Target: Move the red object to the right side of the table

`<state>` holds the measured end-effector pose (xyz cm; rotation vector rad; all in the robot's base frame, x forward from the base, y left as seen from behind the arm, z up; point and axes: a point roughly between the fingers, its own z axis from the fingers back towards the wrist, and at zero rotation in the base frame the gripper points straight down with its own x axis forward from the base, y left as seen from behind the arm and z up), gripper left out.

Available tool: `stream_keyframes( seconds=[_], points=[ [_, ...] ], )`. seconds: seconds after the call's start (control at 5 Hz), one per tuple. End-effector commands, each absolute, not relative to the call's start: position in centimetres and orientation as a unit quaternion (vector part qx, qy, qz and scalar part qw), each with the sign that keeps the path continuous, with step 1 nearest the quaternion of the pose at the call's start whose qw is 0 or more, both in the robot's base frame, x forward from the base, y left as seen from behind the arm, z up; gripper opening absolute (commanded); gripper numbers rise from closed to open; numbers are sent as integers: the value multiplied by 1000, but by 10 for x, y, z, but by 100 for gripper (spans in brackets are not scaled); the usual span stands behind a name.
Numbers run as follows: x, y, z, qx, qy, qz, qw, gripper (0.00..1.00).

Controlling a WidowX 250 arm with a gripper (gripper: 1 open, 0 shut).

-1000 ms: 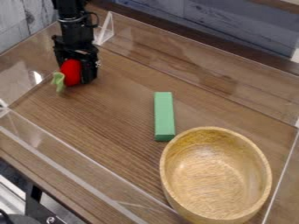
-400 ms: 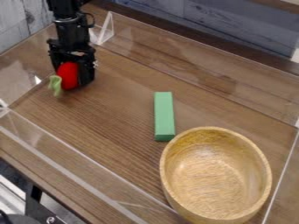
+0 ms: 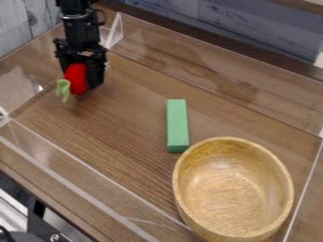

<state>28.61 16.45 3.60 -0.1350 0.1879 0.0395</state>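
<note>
The red object (image 3: 77, 77), a small rounded red toy fruit with a green leafy stem (image 3: 62, 90) sticking out to its lower left, is held just above the left part of the brown wood-grain table (image 3: 120, 165). My black gripper (image 3: 81, 82) points down over it, closed on the fruit, with a finger on either side. The fingers hide the fruit's sides. The right side of the table lies far from the gripper.
A green rectangular block (image 3: 178, 126) lies mid-table, pointing away from the camera. A round wooden bowl (image 3: 235, 144) stands at the front right. Low clear acrylic walls (image 3: 57, 154) edge the tabletop, one close behind the gripper.
The gripper drifted slightly left, then back right and a little up. The red fruit stays between the fingers, jaws as wide as before.
</note>
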Motion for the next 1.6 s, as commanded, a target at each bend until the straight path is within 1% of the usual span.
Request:
stream_keyframes(
  seconds=[0.0,0.2,0.4,0.6,0.8,1.0,1.2,1.4],
  points=[
    [303,167,68,-47,54,31,997,0],
    [307,166,66,-50,60,44,996,0],
    [321,122,79,-45,53,22,997,0],
    [339,76,85,-41,49,-12,998,0],
    [352,36,94,-33,44,-44,998,0],
    [361,2,98,-26,45,-73,996,0],
    [375,-28,93,-20,47,-101,994,0],
    [375,-55,82,-16,53,-128,990,0]
  ],
)
